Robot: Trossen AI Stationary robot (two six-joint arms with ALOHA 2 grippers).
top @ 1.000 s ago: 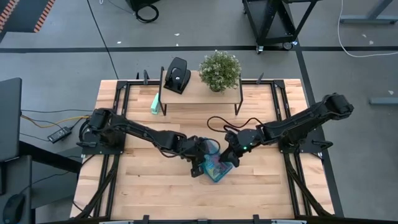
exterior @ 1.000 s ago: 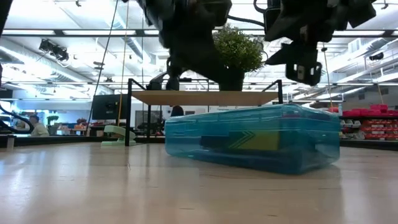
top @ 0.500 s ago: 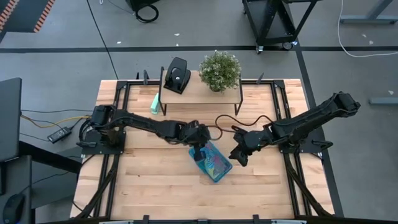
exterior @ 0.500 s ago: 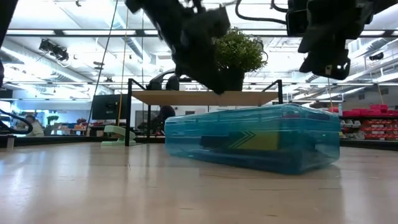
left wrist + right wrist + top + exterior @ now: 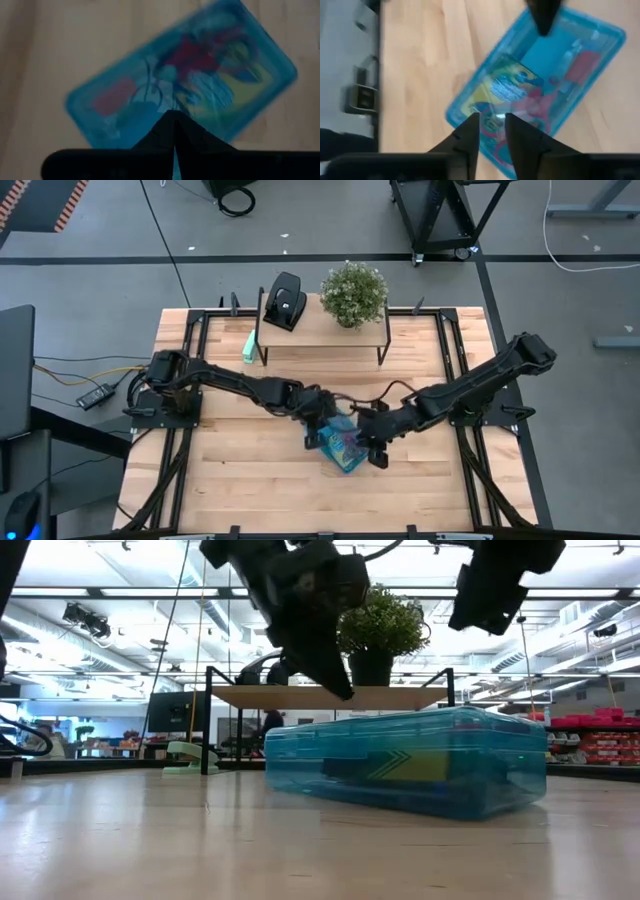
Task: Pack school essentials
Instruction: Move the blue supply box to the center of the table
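Observation:
A see-through blue case (image 5: 342,448) lies shut and flat on the wooden table, slanted across its middle. Through the lid show a yellow-green crayon box (image 5: 502,86) and red scissors (image 5: 196,52). My left gripper (image 5: 173,120) is shut and points down over the case's left end (image 5: 318,432). In the low view its tip (image 5: 343,690) stands a little above the lid. My right gripper (image 5: 492,125) is open with nothing between its fingers. It hangs higher, over the case's near right part (image 5: 372,452).
A low wooden shelf (image 5: 320,330) at the far edge carries a potted plant (image 5: 353,292) and a black hole punch (image 5: 284,300). A mint-green block (image 5: 248,345) lies beside its left leg. Bare wood stretches near and left of the case (image 5: 240,480).
My right gripper swung off the case toward the table's right edge, then came back over the case's near right part, rolling as it went. My left gripper shifted a little over the case's left end, its tip showing above the lid. The case stayed put.

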